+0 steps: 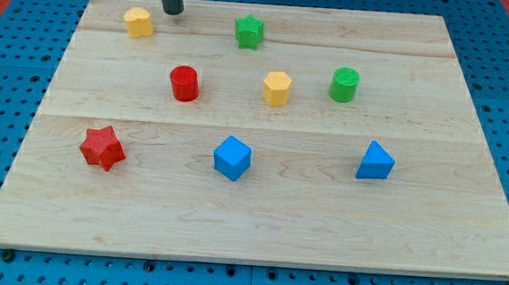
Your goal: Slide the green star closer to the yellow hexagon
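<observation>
The green star [250, 31] sits near the view's top, slightly left of centre. The yellow hexagon [277, 87] lies below and a little right of it, near the board's middle. My tip [172, 11] rests on the board at the view's top left, well left of the green star and just right of a second yellow block [139, 22]. The tip touches no block.
A red cylinder [184, 83] lies left of the yellow hexagon, a green cylinder [344, 84] to its right. A red star [102, 146], a blue cube [232, 157] and a blue triangular block [375, 161] lie lower down. The wooden board [464, 229] sits on a blue pegboard.
</observation>
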Robot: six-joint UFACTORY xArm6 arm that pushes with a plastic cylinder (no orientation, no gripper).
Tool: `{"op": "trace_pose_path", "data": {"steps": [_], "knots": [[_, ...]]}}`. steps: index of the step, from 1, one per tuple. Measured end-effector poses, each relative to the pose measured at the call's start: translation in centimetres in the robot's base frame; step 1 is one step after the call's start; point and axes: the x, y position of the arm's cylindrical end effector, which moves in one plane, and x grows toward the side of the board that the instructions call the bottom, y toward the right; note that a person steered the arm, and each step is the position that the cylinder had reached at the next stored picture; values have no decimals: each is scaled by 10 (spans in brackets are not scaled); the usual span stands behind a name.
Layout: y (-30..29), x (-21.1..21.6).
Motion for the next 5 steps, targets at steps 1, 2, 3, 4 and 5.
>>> {"op": "trace_pose_path", "data": {"steps": [1,2,3,4,5], "knots": [[0,-7],[0,-7],[6,-4],[64,47],[81,62]]}}
